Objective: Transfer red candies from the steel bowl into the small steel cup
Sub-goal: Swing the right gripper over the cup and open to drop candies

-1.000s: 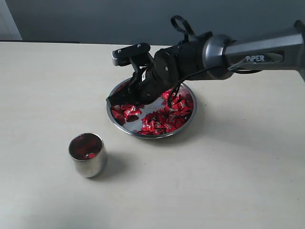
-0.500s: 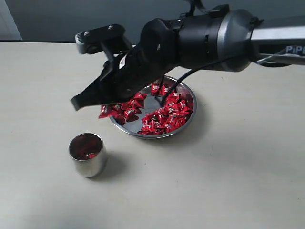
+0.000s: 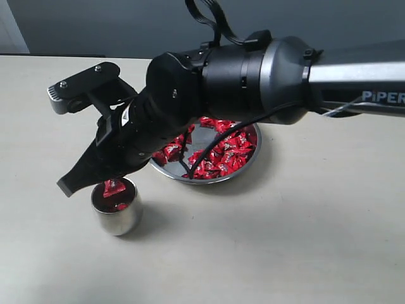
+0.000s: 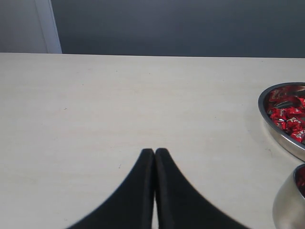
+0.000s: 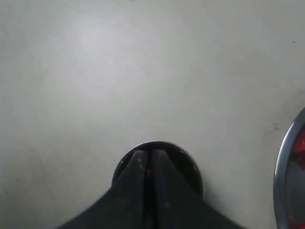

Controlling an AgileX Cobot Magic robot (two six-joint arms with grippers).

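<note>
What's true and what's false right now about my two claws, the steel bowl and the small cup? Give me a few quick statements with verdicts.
1. The right claw, pinching a red candy, hangs over the small steel cup. True.
2. The steel bowl is empty. False: many red candies lie in it.
3. The left claw is wide open. False: its fingers are pressed together above the table, and it holds nothing.
4. The cup already has candy inside. True: a red wrapper shows at its bottom.
5. The cup lies tipped on its side. False: it stands upright, apart from the bowl.
</note>
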